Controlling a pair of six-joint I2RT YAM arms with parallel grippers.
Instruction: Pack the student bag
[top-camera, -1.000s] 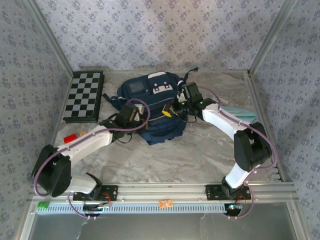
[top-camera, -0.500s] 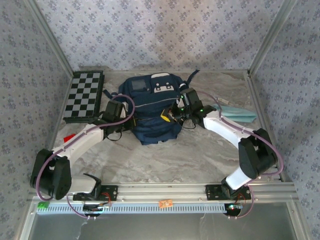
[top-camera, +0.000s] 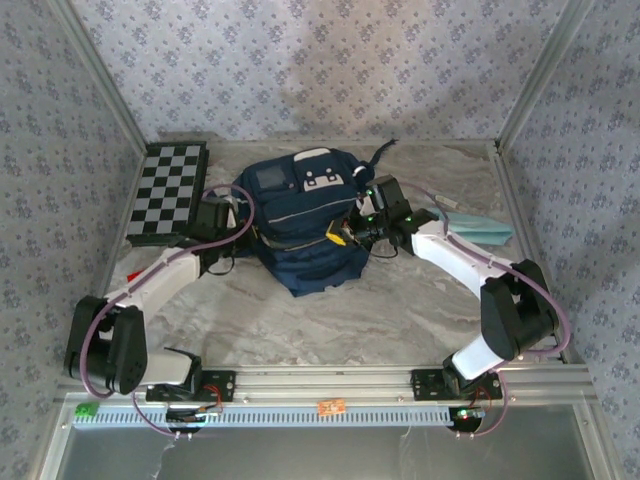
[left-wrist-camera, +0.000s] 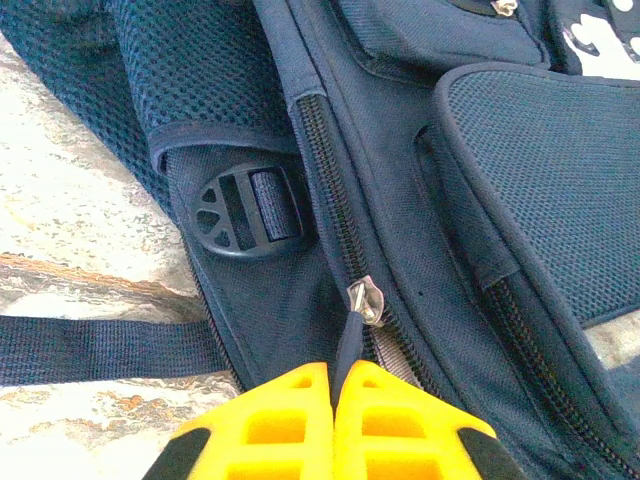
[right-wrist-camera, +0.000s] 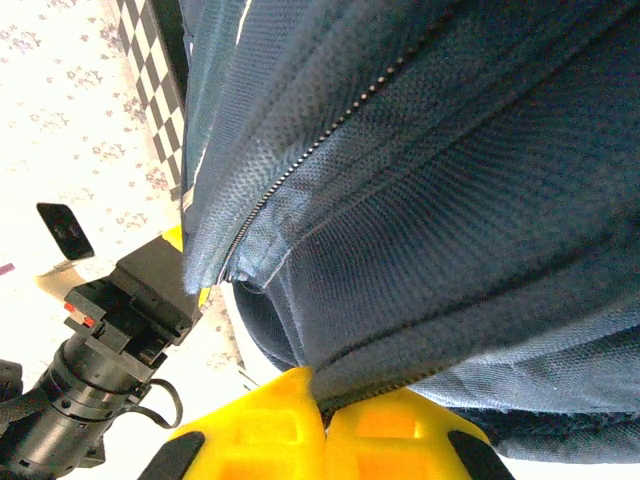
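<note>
The student bag (top-camera: 300, 225), a navy backpack with white patches, lies mid-table. At its left side, my left gripper (top-camera: 245, 228) is shut on the dark cord of the zipper pull (left-wrist-camera: 350, 345). The cord hangs from the metal slider (left-wrist-camera: 365, 300) just ahead of the yellow fingertips (left-wrist-camera: 290, 400). From the right, my right gripper (top-camera: 340, 237) is shut on a fold of the bag's fabric (right-wrist-camera: 400, 250) along a zipper seam. Its yellow fingers (right-wrist-camera: 270, 420) pinch that edge.
A black-and-white chessboard (top-camera: 168, 190) lies at the back left. By the right wall sits a light-blue pouch (top-camera: 480, 228). A small red thing (top-camera: 133, 277) rests under the left arm. The bag's strap (left-wrist-camera: 100, 350) trails on the marble table (top-camera: 400, 310), and its black buckle lies against the bag.
My left gripper has moved left along the bag's side, away from its middle, still pinching the zipper pull. The right gripper has held its grip with little movement while the bag shifted slightly.
</note>
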